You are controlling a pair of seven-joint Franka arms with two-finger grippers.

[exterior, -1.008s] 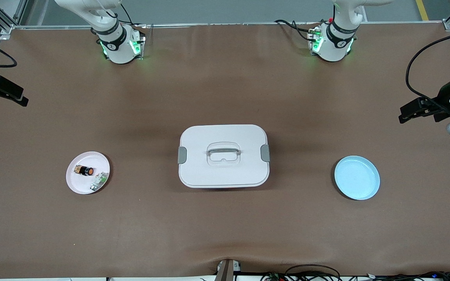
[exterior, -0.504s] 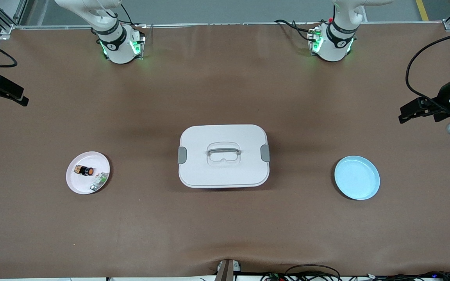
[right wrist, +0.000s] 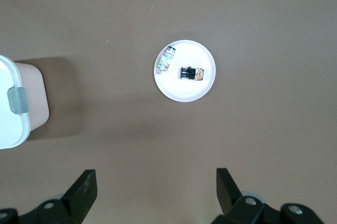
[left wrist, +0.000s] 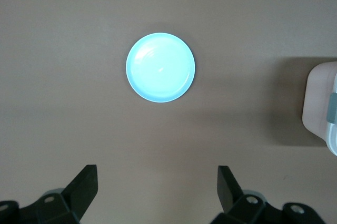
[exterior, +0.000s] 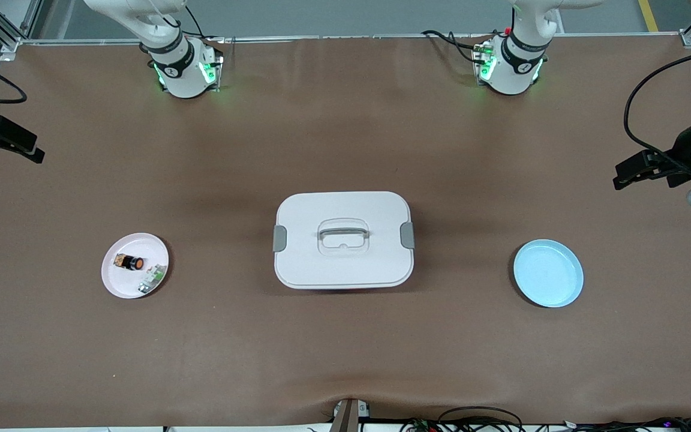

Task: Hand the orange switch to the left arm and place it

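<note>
Orange switch (exterior: pixel 129 262) lies on the pink plate (exterior: pixel 119 285) at the box's (exterior: pixel 343 264) nine o'clock; left gripper (left wrist: pixel 157 195) and right gripper (right wrist: pixel 156 191) hang spread wide over bare table (exterior: pixel 345 360)

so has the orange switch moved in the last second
No. The orange switch lies at the same spot on the pink plate, beside the green-and-white part, same gap to the box.
</note>
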